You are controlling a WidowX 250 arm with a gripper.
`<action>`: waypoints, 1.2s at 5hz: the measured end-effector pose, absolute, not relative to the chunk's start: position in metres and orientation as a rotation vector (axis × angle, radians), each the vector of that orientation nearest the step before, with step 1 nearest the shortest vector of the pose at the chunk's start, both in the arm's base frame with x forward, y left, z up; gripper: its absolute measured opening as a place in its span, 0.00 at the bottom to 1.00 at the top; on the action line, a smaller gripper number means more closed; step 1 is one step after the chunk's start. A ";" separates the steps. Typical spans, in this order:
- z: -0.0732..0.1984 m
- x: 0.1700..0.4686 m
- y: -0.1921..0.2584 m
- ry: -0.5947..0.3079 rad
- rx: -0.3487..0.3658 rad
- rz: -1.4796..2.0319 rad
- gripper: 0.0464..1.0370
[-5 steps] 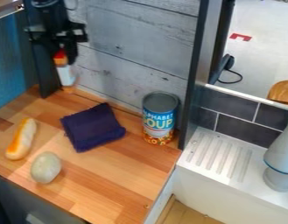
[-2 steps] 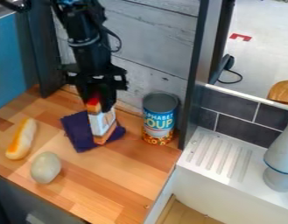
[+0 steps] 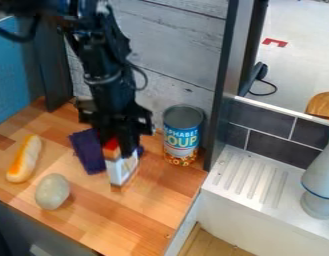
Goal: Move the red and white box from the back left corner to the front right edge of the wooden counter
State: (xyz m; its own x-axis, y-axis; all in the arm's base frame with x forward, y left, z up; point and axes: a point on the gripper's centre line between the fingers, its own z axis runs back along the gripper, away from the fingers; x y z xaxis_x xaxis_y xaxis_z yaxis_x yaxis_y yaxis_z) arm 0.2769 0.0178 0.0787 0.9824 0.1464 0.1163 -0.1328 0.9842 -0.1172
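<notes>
The near edge of the bench (image 3: 136,220) runs slantwise, and one pale, rounded stone-like object (image 3: 52,191) lies a little way in from it. Beyond and to the left lies one bun (image 3: 24,160), its long axis running roughly from near to far. A strip of wood separates both from one carton (image 3: 122,171), right of them, with more open bench top towards the right-hand edge by the white sink surround (image 3: 250,177). The carton's long axis is near upright, its red-orange end up, pinched in the jaws of the black gripper (image 3: 118,145); whether its lower end touches the wood I cannot tell. Behind it lies one dark purple cloth (image 3: 88,151), partly hidden. Farther right, one soup can (image 3: 182,136) stands upright near the plank wall (image 3: 180,55).
</notes>
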 end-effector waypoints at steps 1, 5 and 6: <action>0.063 0.266 0.006 -0.111 -0.108 0.116 0.35; 0.023 0.266 -0.025 -0.164 -0.091 0.043 0.35; 0.020 0.266 -0.027 -0.171 -0.083 0.036 0.35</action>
State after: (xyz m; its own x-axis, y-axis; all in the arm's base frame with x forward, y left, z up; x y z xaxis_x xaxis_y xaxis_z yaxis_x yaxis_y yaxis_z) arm 0.2656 -0.0265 0.0199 0.9848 0.0426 0.1683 -0.0284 0.9959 -0.0857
